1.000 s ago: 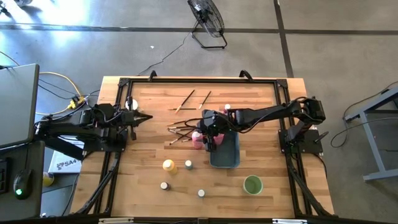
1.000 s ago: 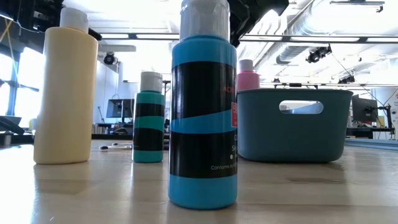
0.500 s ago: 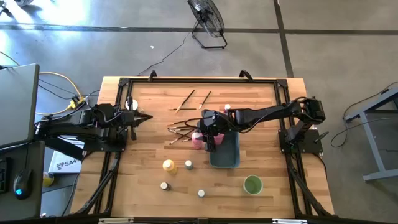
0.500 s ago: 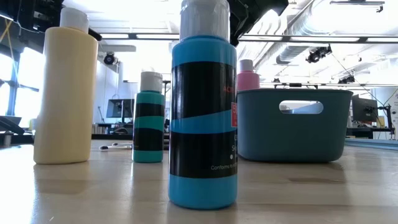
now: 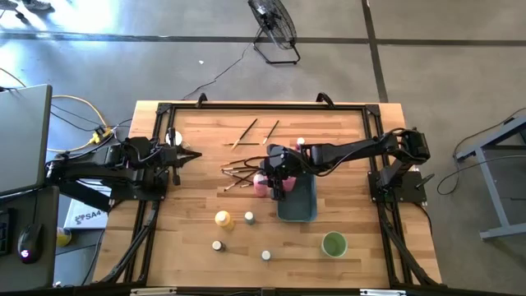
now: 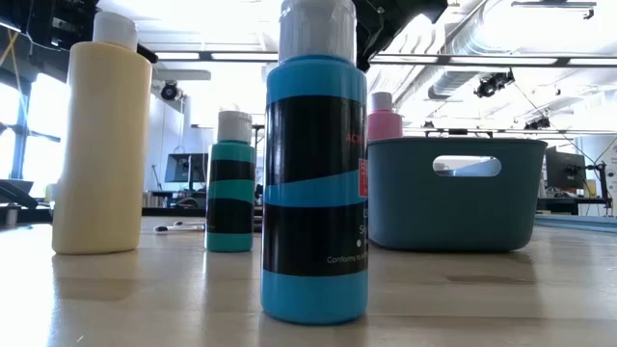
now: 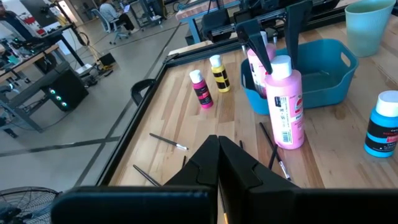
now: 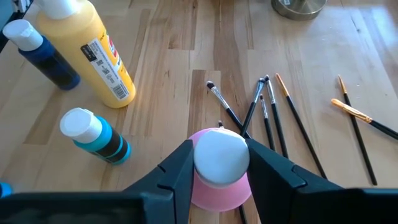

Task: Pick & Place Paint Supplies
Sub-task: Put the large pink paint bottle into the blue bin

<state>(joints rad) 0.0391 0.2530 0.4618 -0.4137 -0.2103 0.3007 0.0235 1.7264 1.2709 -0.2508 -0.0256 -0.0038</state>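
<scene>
Just smooth round-capped pink squeeze bottle (image 8: 219,167)

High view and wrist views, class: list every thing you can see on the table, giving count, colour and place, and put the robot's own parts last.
Pink bottles: two, pink with white caps, mid-table by the tray.
Yellow bottle: one, yellow, front left of the tray.
Small jars: three pale-capped near the yellow bottle, towards the front; two more beyond the tray in the left wrist view.
Paintbrushes: a cluster left of the pink bottles, three further back.
Tray: one, blue-grey, centre-right.
Cup: one, green, front right.
Left gripper: shut, waiting at the left edge.
Right gripper: closed on a pink bottle's cap.
</scene>
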